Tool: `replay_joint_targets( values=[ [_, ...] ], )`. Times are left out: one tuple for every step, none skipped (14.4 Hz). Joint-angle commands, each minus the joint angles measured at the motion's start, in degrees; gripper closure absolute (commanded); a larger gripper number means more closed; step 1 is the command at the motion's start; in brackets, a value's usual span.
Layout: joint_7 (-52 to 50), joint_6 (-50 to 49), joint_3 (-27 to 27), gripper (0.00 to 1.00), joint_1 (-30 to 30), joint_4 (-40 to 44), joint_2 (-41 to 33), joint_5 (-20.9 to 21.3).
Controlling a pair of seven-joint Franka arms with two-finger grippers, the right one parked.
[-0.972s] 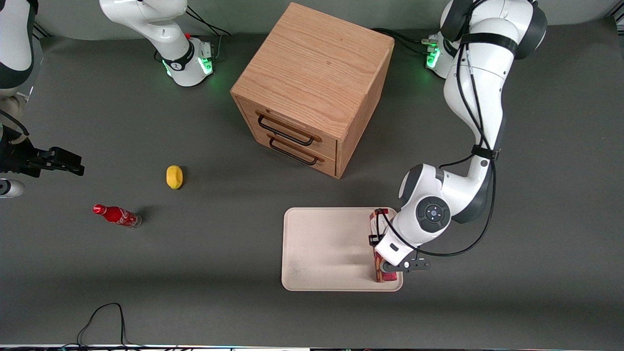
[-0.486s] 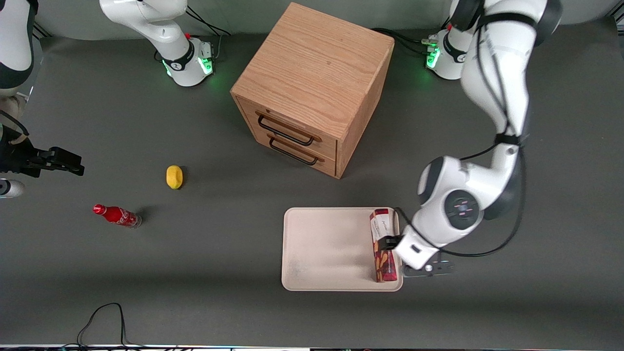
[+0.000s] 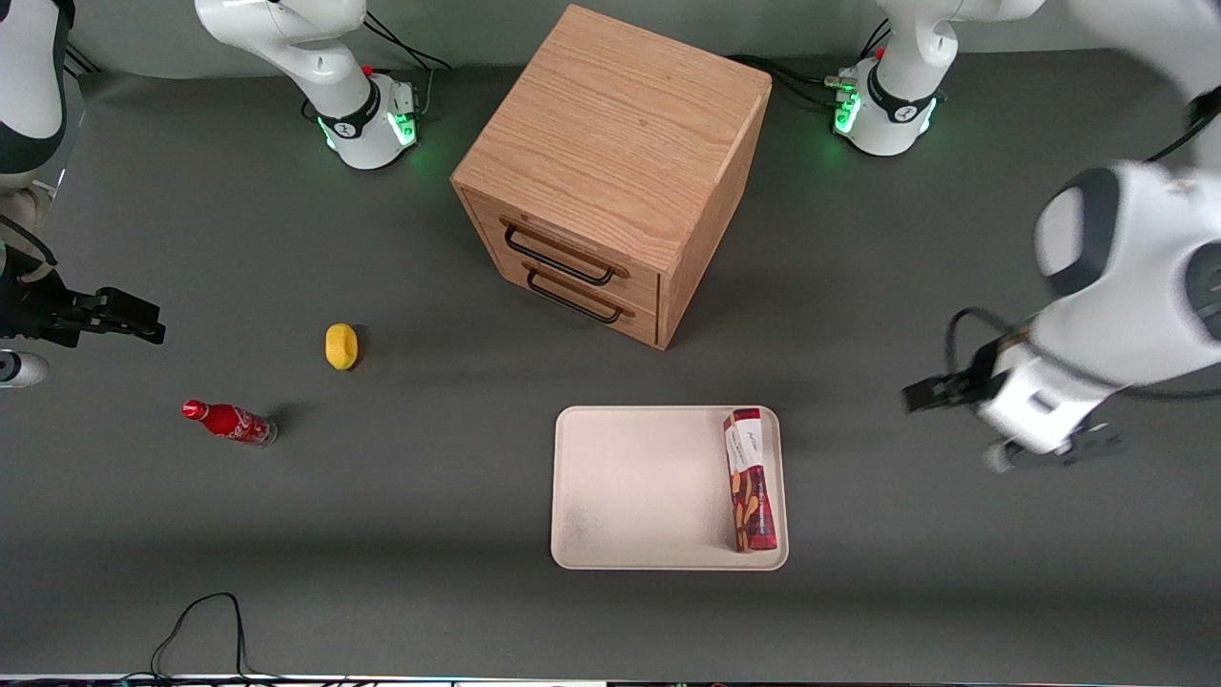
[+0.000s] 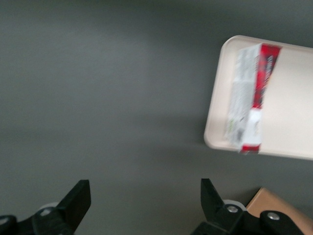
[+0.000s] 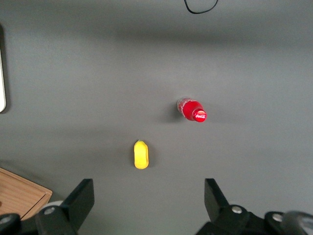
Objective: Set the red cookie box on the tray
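Cookie box (image 3: 751, 480) lies flat on the tray (image 3: 639, 487), along its edge toward the working arm. Claw (image 3: 925, 394) hangs over bare table (image 3: 382, 534), well apart from the tray, fingers (image 4: 78, 198) spread wide and empty.

— Box? Where?
— Red cookie box (image 3: 751, 480) (image 4: 248, 98), long and narrow, lying flat on the tray (image 3: 639, 489) (image 4: 288, 112). Set along the rim at the working arm's end, just inside it. White lettered panel at the end farther from the front camera, cookie pictures on the dark red nearer end.
— Tray?
— Cream-white, rectangular, rounded corners, low rim. Flat on the grey table, in front of the drawers. Otherwise bare.
— Gripper?
— Gripper (image 3: 930, 393) (image 4: 142, 205) off the box, fingers spread, well apart toward the working arm's end.
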Motion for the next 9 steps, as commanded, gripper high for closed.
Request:
replay_joint_targets(
  values=[
    [4.09,-0.86,-0.04,0.00,3.87,-10.66,-10.24,0.59],
    [6.89,-0.60,-0.04,0.00,5.27,-13.04,-12.79,0.59],
    [9.27,-0.59,-0.04,0.00,5.98,-14.71,-14.90,0.68],
    [9.99,-0.94,-0.04,0.00,6.86,-15.86,-16.92,1.46],
    [10.08,-1.73,-0.04,0.00,7.74,-17.09,-19.12,2.43],
    [10.17,-3.04,-0.04,0.00,7.84,-17.28,-20.44,2.87],
    [10.17,-4.36,-0.21,0.00,7.84,-17.10,-21.41,3.40],
    [10.26,-4.89,-0.21,0.00,7.84,-16.93,-22.21,4.36],
    [10.69,-5.16,-0.21,0.00,7.84,-16.75,-22.39,5.24]
  ],
)
